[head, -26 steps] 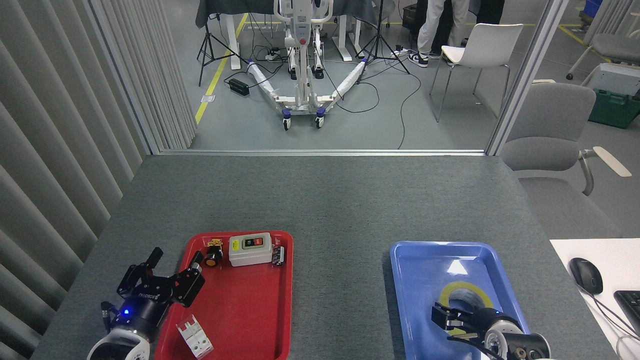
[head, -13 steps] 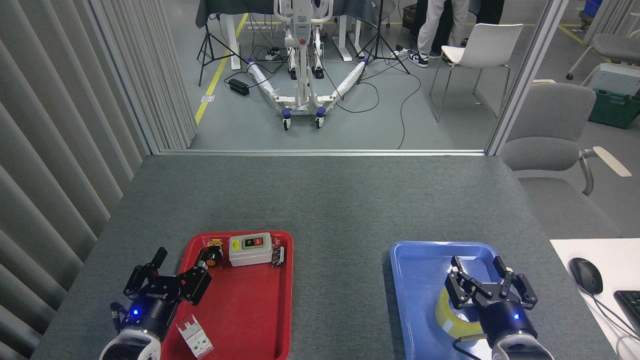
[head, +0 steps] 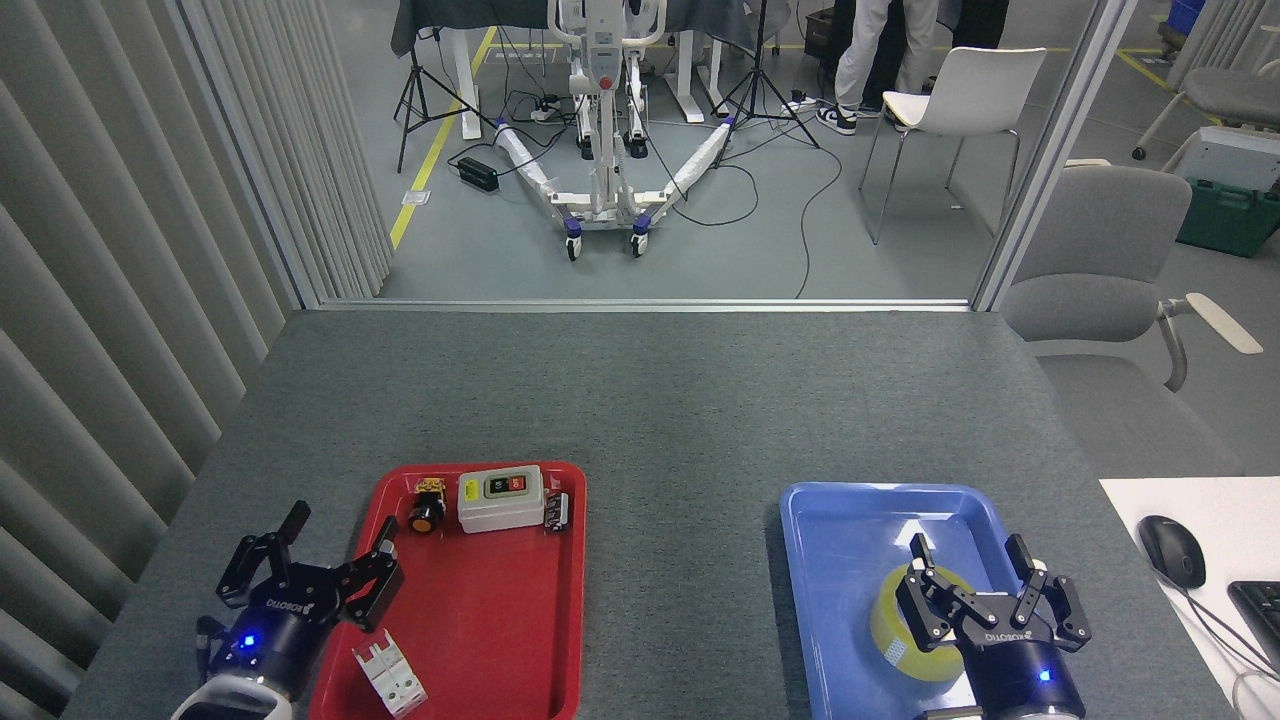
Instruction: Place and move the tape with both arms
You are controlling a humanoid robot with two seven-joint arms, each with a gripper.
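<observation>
Grey table (head: 640,400); both ROBOTIQ-lettered claws spread, left claw (head: 335,535) empty, right claw (head: 970,558) over tape (head: 898,640).

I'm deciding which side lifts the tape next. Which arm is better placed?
Right. The right gripper hovers open directly over the tape in the blue tray; the left gripper sits by the red tray.

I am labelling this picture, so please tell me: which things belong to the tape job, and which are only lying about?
Belong to the job:
- tape, in the blue tray
- right claw, open, at the tape
- left claw, open

Only lying about:
- red tray
- switch box
- white clip part
- computer mouse
</observation>
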